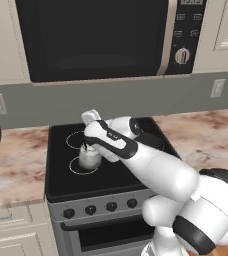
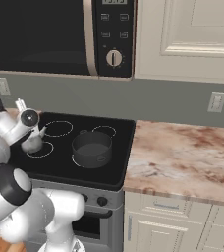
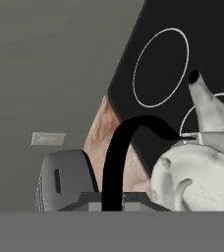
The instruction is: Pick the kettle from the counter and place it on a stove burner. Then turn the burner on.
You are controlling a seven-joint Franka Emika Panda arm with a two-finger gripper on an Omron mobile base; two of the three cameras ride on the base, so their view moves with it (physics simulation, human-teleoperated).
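Kitchen: grey wall behind a black glass cooktop [image 1: 111, 180], with a black microwave [image 1: 96, 37] above it and cream cabinets [image 2: 182, 37] to the right of that.
Counter: pinkish-beige stone counter [image 2: 182, 157] with brown veins runs on both sides of the cooktop; wall outlets [image 1: 217, 88] sit above it.
Kettle: small silver-grey kettle [image 1: 90, 158] is held just above the cooktop's front left, over a thin white burner ring [image 1: 76, 169]; in the hand view its spout points up toward the back rings and its black arched handle rises at the picture's bottom centre.
Gripper: the gripper [image 1: 88, 146] is at the top of the kettle, jaws closed on the kettle's thin black handle; the fingertips themselves are hidden behind the wrist in the base views.
Arm: white arm reaches from the base forward and left over the cooktop.
Pot: wider dark grey two-handled pot [image 2: 92, 147] sits on the front right ring, well apart from the kettle.
Back rings: two more white circles [image 2: 59, 129] at the rear.
Stove knobs: row of dark knobs [image 1: 101, 207] on the stove's front panel.
Toaster: a grey toaster [image 3: 65, 179] stands on the counter left of the cooktop, seen in the hand view.
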